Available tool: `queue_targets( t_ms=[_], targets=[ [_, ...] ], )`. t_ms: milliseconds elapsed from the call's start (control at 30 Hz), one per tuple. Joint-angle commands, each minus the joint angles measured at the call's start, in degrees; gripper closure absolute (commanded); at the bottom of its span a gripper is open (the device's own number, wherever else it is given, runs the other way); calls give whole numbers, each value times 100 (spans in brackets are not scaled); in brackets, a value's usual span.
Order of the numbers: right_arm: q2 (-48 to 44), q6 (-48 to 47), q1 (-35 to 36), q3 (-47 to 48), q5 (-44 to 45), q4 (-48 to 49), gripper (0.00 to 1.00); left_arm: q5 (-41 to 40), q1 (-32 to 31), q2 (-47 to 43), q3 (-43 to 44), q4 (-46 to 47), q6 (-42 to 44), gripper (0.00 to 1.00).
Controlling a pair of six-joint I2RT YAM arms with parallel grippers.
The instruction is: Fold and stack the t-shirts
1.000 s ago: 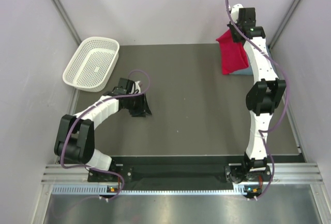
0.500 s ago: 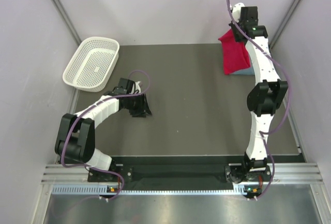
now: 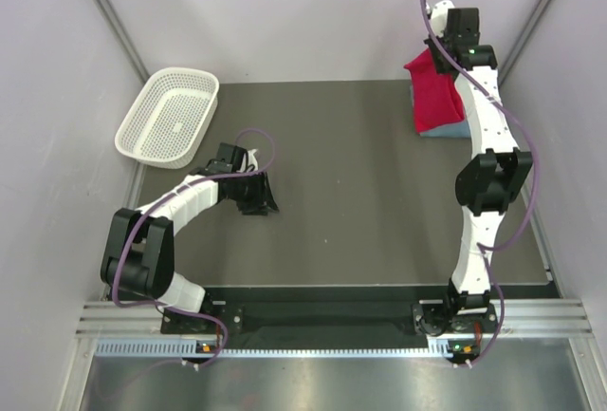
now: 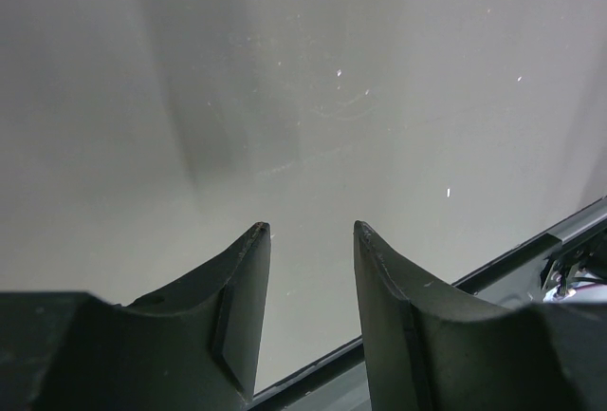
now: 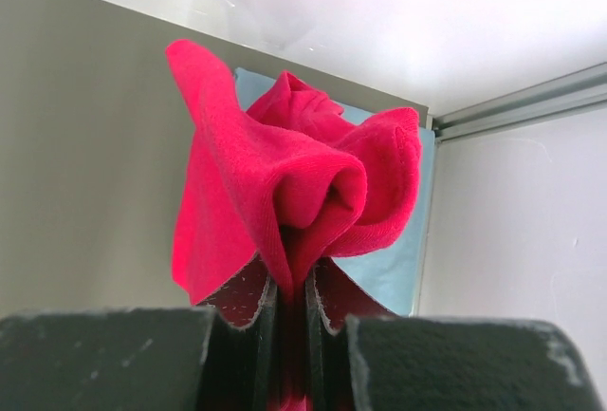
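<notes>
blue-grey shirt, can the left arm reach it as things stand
Probably not. The blue-grey shirt lies in the far right corner, mostly under the red shirt held by the right claw, while the left claw sits open across the table.

Right end effector [image 5: 289, 311] pinched tight on bunched red t-shirt [image 5: 285, 193], cloth bulging above fingertips. Blue-grey t-shirt [image 5: 403, 269] flat on grey desk [image 5: 85, 145] behind it, far right corner, beside white wall [image 5: 512, 240].
</notes>
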Motion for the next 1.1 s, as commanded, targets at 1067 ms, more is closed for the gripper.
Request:
queue_targets(
  t_ms=[1067],
  targets=[
    [1306, -19, -799, 747, -489, 991, 100, 88, 54, 569, 324, 53, -53, 55]
  ],
)
